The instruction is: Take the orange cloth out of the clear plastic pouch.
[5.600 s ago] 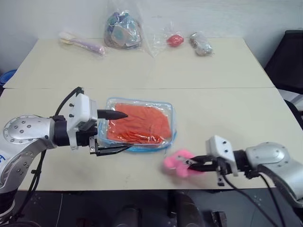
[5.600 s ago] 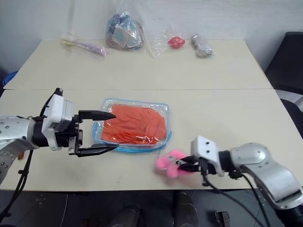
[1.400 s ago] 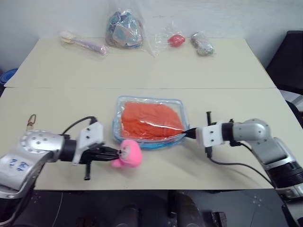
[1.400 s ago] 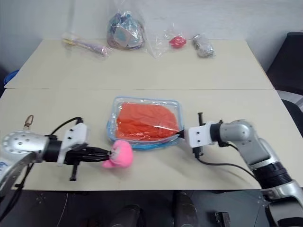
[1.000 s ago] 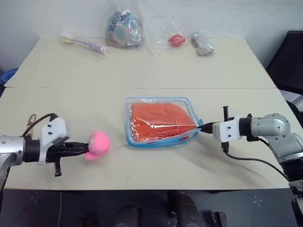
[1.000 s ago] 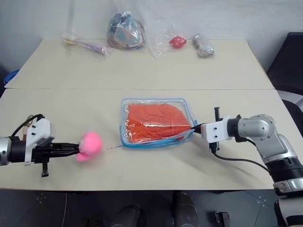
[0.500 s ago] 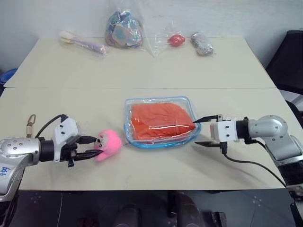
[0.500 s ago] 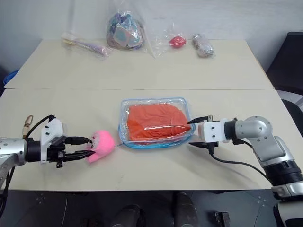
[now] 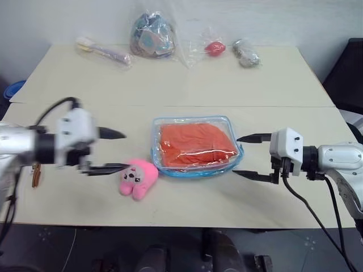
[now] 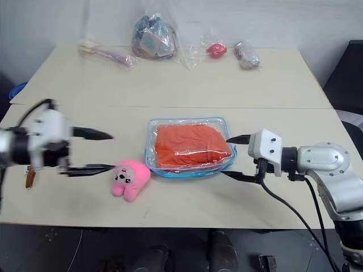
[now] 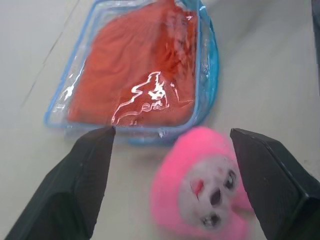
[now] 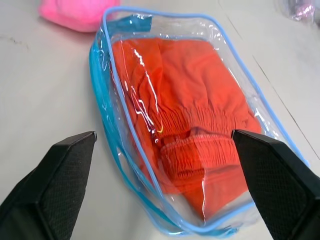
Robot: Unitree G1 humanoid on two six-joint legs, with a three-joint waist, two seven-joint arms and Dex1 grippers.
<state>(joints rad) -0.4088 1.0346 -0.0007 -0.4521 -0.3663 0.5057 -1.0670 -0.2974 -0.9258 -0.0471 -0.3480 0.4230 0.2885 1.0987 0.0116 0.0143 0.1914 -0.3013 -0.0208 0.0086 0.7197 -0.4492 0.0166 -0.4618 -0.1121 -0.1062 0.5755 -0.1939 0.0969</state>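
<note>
orange cloth (image 9: 195,144) inside clear plastic pouch (image 9: 158,156); both grippers agape

A: Where is the clear plastic pouch (image 9: 195,146) lying?

B: It is lying flat on the table's near half, about midway between the left and right edges, its light-blue trim showing all round.

A: And the orange cloth (image 9: 195,143)?

B: It is sitting bunched inside, filling the pouch.

You have one clear plastic pouch (image 9: 195,146), one orange cloth (image 9: 194,144), one pink plush toy (image 9: 138,178), and four bagged items along the desk's far edge.
</note>
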